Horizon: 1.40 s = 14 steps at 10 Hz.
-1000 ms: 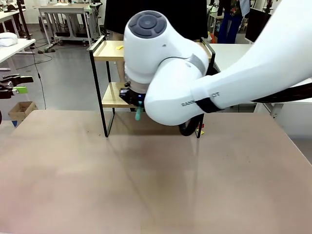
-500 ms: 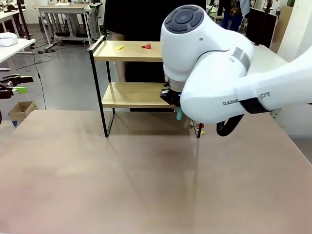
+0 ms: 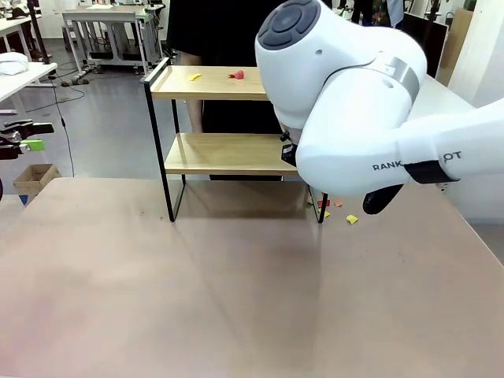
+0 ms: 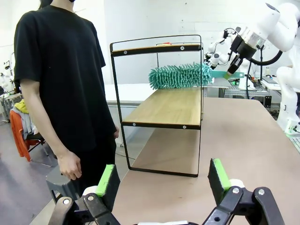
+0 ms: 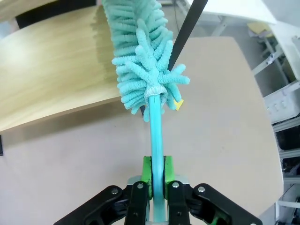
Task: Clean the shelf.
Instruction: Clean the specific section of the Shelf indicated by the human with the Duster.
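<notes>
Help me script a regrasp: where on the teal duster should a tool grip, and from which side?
Grip the bare, slim handle below the fluffy head, coming from the open table side: the soft head lies over the shelf's lower board.

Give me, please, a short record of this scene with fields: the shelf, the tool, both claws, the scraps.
shelf: two wooden boards, black frame, on the table
duster: teal, head over the lower board's end; contact unclear
right claw: shut on the duster's handle
left claw: open, holds nothing
top board: yellow scrap, red scrap
table: coloured scraps beside the shelf's leg
person: stands behind the shelf
</notes>
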Available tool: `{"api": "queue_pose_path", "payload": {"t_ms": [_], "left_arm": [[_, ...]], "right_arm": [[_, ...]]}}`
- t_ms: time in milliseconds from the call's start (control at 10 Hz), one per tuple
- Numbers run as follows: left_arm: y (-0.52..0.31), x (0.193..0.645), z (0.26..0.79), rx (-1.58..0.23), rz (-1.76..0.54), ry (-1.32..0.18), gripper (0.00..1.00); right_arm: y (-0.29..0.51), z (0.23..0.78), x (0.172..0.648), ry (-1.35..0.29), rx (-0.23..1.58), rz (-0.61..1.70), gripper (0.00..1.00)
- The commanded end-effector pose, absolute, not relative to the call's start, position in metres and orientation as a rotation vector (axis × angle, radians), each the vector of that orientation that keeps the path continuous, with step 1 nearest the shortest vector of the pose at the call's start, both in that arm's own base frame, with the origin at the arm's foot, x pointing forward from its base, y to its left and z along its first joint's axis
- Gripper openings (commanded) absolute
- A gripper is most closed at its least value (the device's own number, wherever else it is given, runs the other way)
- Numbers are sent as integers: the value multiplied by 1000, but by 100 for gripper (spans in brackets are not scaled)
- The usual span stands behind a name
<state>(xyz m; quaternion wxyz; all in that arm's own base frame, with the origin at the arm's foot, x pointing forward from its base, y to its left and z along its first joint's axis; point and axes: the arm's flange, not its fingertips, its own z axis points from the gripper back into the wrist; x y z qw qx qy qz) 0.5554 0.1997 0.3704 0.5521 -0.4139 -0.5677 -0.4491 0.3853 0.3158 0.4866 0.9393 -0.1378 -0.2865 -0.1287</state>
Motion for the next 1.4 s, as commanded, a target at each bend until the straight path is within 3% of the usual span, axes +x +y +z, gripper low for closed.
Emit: {"api": "queue_pose_path", "payload": {"t_ms": [0,100,400,800,1300], "left_arm": [[199,554,374,-977,-1064,-1348,100],[199,554,374,-977,-1064,-1348,100],[199,554,374,-977,-1064,-1348,100],[199,554,374,-977,-1064,-1348,100],[199,554,374,-977,-1064,-1348,100]], "right_arm": [[327,492,382,-668,-330,-244,13],[316,487,385,-585,-281,-263,13],[324,486,380,-602,-293,-235,13],[283,520,346,-624,-43,-48,13],[252,534,315,-519,201,295,13]]}}
